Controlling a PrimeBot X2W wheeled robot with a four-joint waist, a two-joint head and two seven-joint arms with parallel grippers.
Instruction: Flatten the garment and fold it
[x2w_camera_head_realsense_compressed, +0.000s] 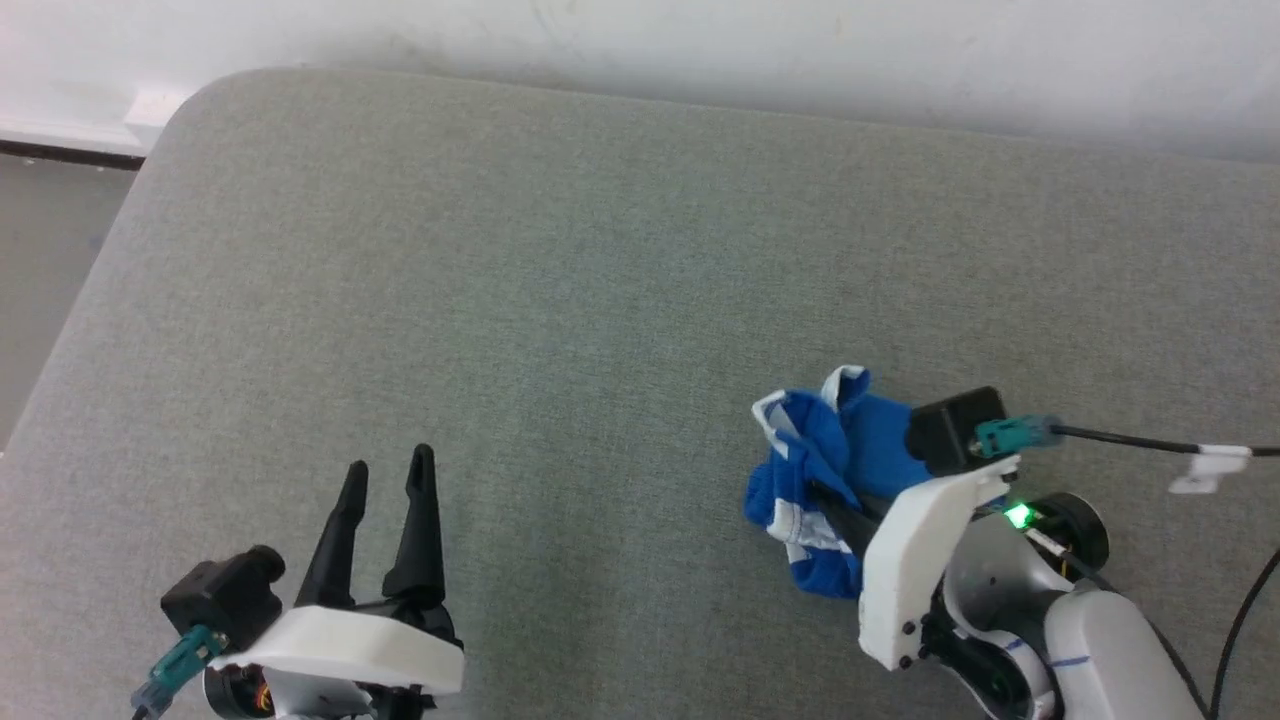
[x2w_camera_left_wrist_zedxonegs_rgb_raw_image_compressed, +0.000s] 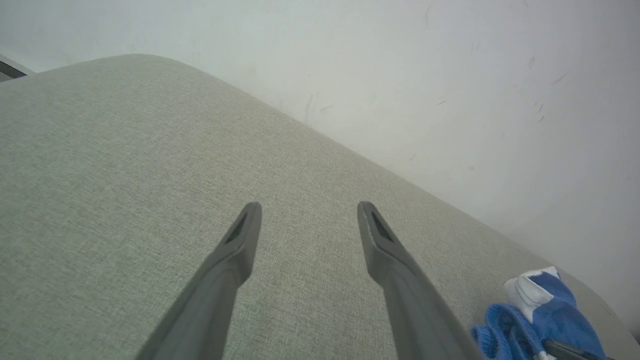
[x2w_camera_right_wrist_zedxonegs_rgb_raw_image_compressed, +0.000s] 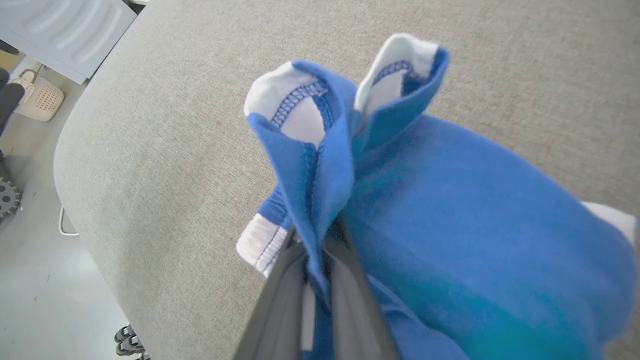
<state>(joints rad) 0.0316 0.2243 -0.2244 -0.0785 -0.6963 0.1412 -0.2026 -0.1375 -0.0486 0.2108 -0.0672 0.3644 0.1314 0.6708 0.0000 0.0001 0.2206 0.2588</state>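
Right at the jaws, the right gripper (x2w_camera_right_wrist_zedxonegs_rgb_raw_image_compressed: 320, 250) is clenched on a fold of the garment (x2w_camera_right_wrist_zedxonegs_rgb_raw_image_compressed: 450, 225), its two dark fingers pinching blue cloth with a seam running up between them. From that pinch, two white-trimmed corners of the cloth stand up and point away from the fingertips. In the head view the shorts are a crumpled bunch at the right side of the grey padded surface (x2w_camera_head_realsense_compressed: 500, 300), touching it. The bunch's longer run goes roughly from the near edge toward the white wall (x2w_camera_head_realsense_compressed: 700, 40). No lettering can be made out. Well apart on the left, the left gripper (x2w_camera_head_realsense_compressed: 390, 462) has its fingers spread with nothing between them, over bare grey padding.
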